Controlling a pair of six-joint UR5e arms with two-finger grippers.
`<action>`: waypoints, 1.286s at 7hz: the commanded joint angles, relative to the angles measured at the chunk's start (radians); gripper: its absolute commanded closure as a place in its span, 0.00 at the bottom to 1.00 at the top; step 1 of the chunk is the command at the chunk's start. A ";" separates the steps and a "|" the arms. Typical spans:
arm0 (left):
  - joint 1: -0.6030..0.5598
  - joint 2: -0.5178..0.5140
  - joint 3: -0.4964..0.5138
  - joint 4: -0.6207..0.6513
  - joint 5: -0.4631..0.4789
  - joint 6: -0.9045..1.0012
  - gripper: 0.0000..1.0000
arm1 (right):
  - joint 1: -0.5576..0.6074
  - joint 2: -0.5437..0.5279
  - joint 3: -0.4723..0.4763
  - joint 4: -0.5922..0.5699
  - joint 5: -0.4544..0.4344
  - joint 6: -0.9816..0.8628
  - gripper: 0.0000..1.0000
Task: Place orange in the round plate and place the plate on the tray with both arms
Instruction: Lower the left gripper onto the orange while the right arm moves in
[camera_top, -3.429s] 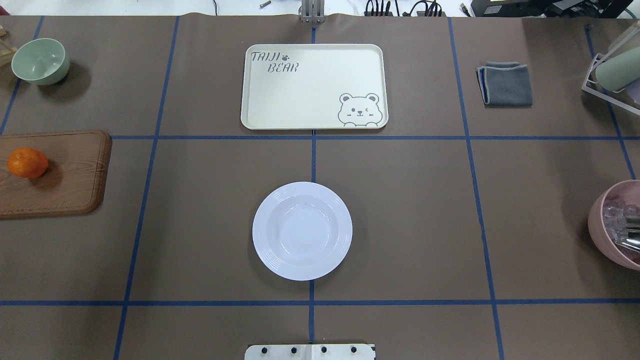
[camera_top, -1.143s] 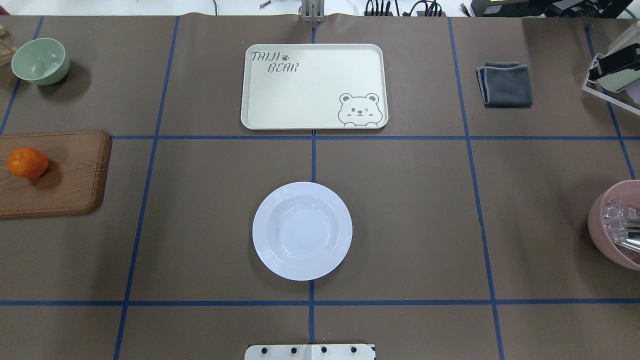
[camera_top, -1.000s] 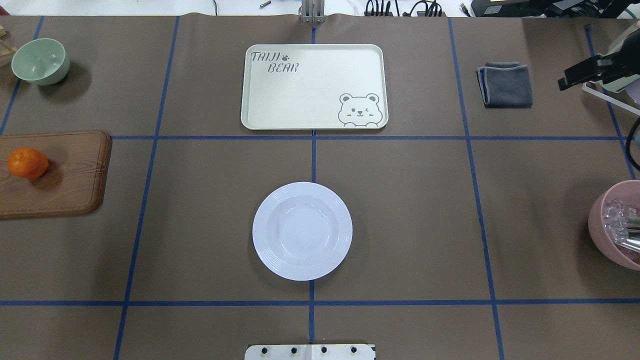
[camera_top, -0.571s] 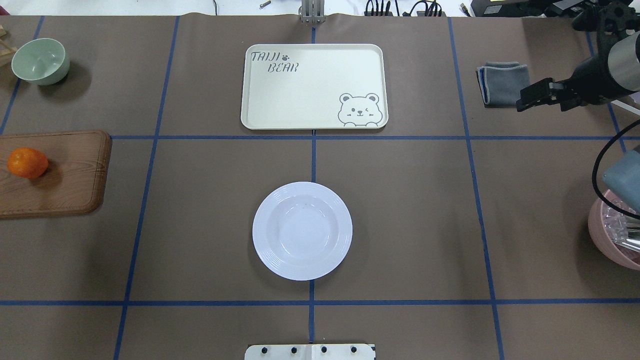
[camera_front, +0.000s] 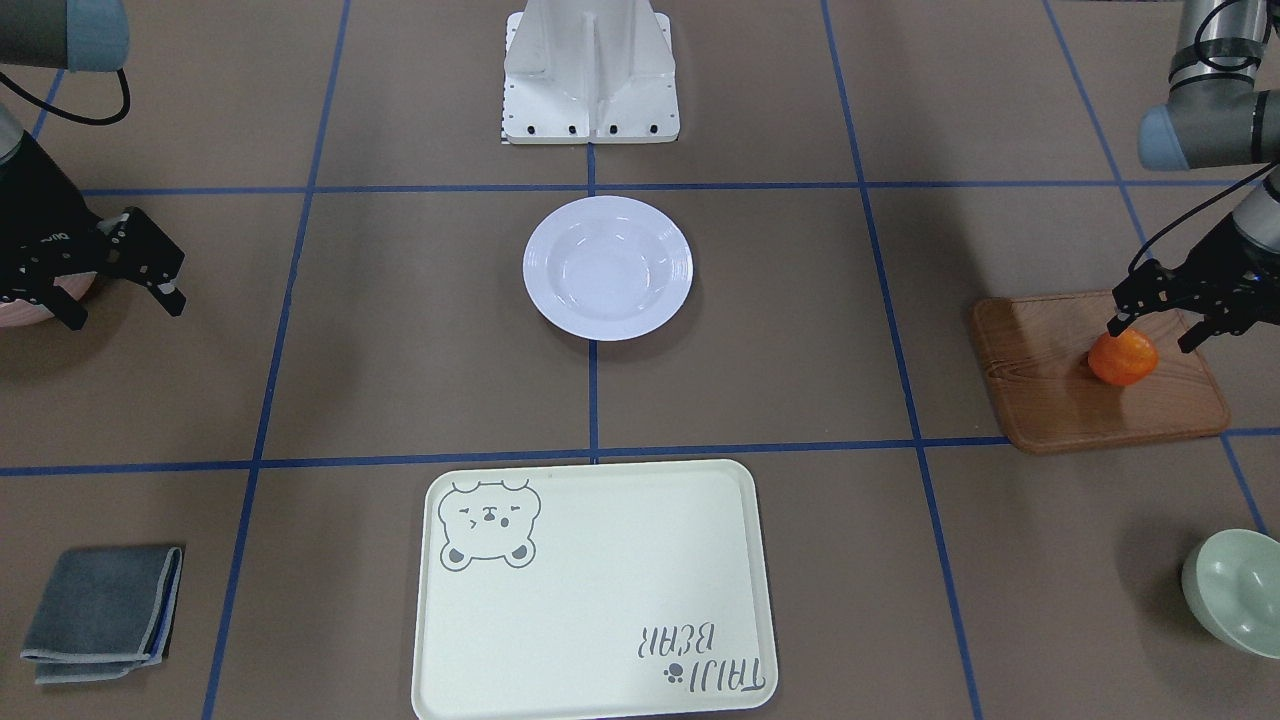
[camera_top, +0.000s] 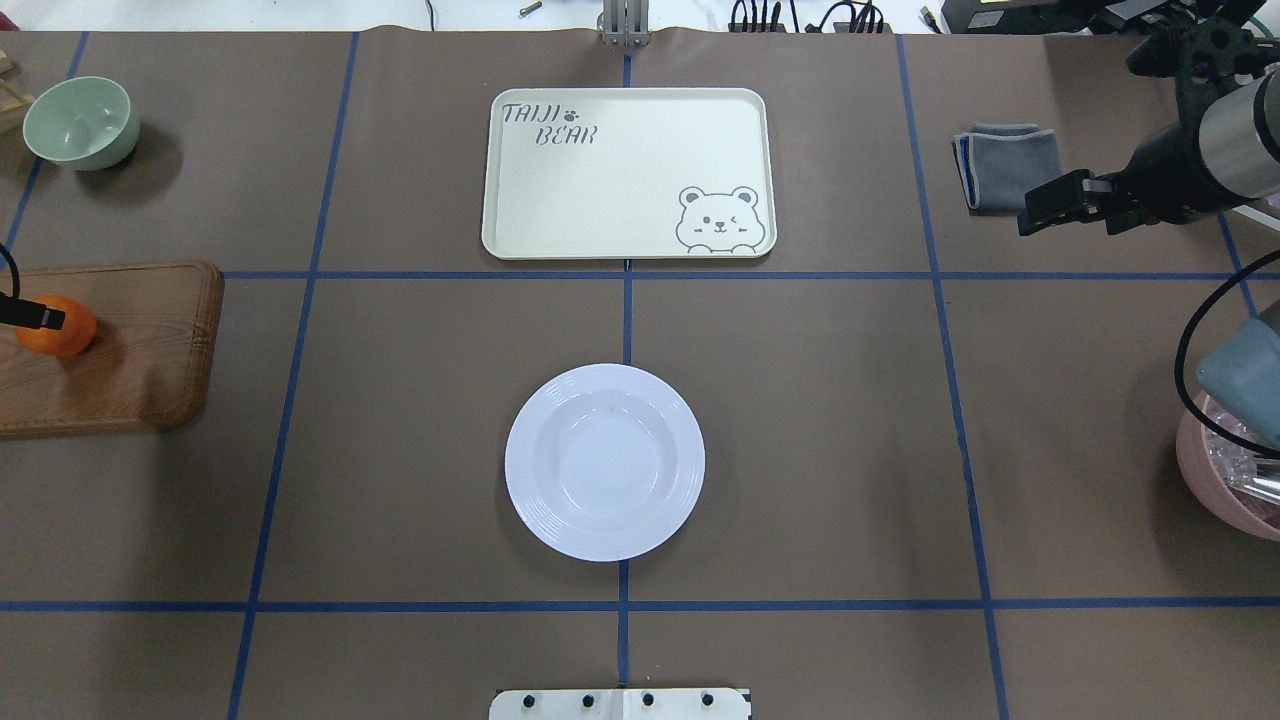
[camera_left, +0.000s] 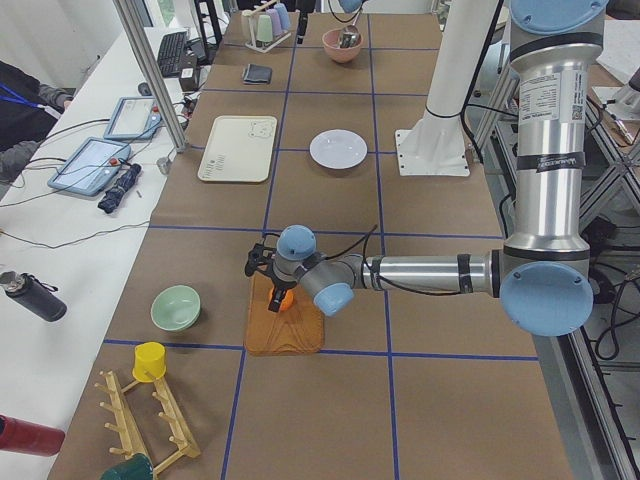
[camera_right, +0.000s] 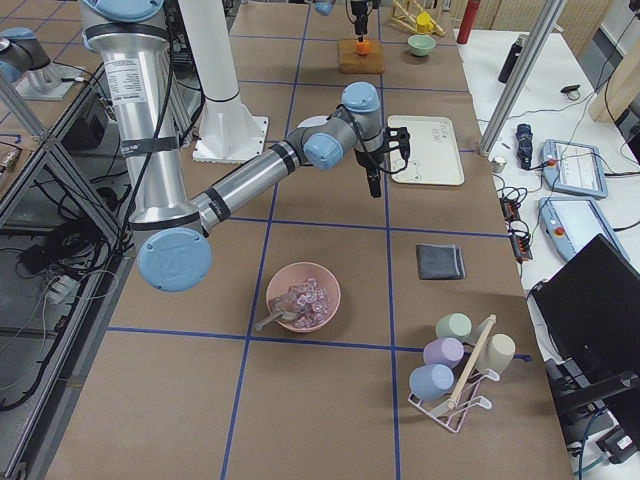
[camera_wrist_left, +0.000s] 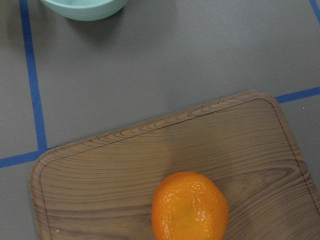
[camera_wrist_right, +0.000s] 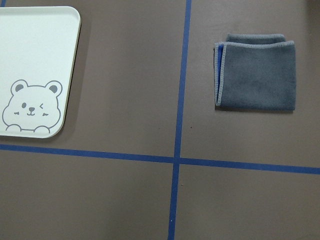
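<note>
Seen from overhead, the left hand (camera_front: 1150, 338) hovers spread open over the orange (camera_top: 62, 338), at nine o'clock from the round plate (camera_top: 604, 461). The right hand (camera_front: 128, 314) hangs open and empty at two o'clock.

Robotics lab, test bench live.
Two jointed arms (camera_left: 545, 150) over a brown-papered table (camera_top: 800, 450) gridded in blue tape (camera_top: 627, 320), teach pendants (camera_left: 92, 165) upper left of the left-side view.

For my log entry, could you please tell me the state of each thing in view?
orange, resting on the wooden board, not lifted.
round plate, upright, empty.
tray, flat, empty.
left claw, open, just above the orange.
right claw, open, empty, in the air.
grey cloth, folded.
green bowl, upright, empty.
pink bowl, upright, holding clear pieces.
</note>
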 joint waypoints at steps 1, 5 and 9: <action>0.022 -0.037 0.062 -0.012 0.021 -0.015 0.02 | -0.006 -0.001 0.000 0.000 -0.010 0.000 0.00; 0.068 -0.044 0.087 -0.045 0.023 -0.018 0.15 | -0.015 0.001 -0.004 -0.001 -0.023 0.000 0.00; 0.038 -0.043 -0.023 0.003 -0.063 -0.033 1.00 | -0.018 0.010 -0.009 -0.001 -0.024 0.002 0.00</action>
